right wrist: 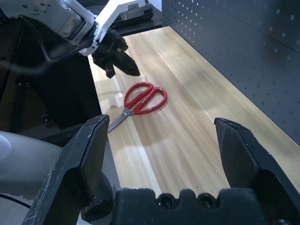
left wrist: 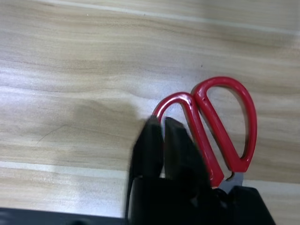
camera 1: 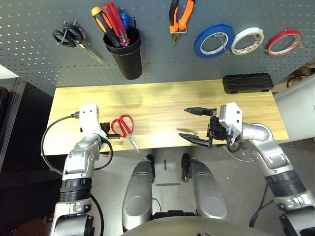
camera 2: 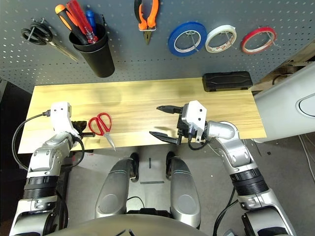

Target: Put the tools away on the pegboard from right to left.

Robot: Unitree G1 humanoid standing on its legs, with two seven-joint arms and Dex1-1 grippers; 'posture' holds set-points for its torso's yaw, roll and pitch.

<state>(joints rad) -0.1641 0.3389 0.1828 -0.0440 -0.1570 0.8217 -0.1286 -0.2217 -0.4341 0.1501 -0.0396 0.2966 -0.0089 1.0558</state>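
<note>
Left tool (left wrist: 163, 136) fingers fully together, beside red scissors (camera 1: 125, 127), holding nothing. Scissors flat on pale wooden counter (camera 1: 162, 105). Right tool (camera 1: 196, 126) spread wide, empty.

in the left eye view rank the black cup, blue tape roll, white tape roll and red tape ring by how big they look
1. black cup
2. blue tape roll
3. white tape roll and red tape ring look about alike, so no ranking between them.
</note>
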